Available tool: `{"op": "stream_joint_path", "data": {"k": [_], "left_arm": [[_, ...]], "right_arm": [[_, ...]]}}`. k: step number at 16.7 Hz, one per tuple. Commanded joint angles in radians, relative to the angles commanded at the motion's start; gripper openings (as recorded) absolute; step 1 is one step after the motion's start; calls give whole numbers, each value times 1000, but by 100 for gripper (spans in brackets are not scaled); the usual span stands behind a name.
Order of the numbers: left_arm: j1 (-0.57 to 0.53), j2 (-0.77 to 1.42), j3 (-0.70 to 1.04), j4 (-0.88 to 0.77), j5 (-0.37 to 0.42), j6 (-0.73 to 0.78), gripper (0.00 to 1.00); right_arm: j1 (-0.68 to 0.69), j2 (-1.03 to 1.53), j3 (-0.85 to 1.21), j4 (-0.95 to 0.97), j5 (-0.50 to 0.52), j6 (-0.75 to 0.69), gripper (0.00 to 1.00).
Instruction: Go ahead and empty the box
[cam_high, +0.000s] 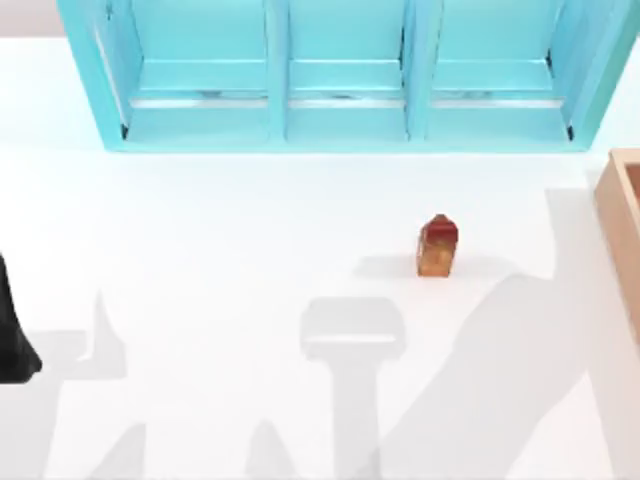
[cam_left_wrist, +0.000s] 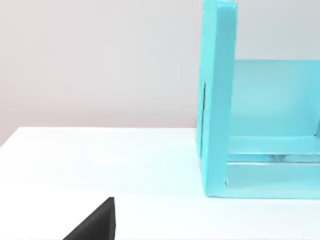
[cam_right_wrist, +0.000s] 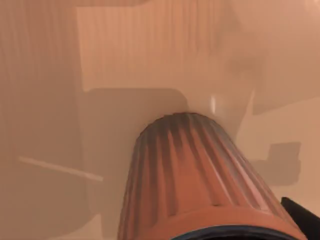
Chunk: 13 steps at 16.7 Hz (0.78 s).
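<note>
The box (cam_high: 622, 235) sits at the right edge of the table (cam_high: 230, 250) in the top view, showing a tan wall and a strip of its darker inside. The right wrist view looks down into that reddish-brown inside (cam_right_wrist: 125, 55), where a ribbed orange-brown cylinder (cam_right_wrist: 195, 175) rises close to the camera. A dark finger tip of the right gripper (cam_right_wrist: 302, 212) shows just beside the cylinder; whether the fingers are closed on it or merely next to it cannot be told. The left arm (cam_high: 12, 330) is parked at the table's left edge, and how far its fingers are spread cannot be told. A small red-and-orange carton (cam_high: 438, 246) stands upright on the open table, apart from the box, in front of the turquoise three-bay shelf (cam_high: 345, 75).
</note>
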Motion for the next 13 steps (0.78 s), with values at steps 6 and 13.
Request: {"op": "stream_joint_path", "data": {"k": [6, 13], "left_arm": [[0, 0, 0, 0, 0, 0, 100], [0, 0, 0, 0, 0, 0, 100]], "right_arm": [[-5, -5, 204, -213, -4, -3, 0], [-5, -37, 459, -497, 0, -5, 0]]}}
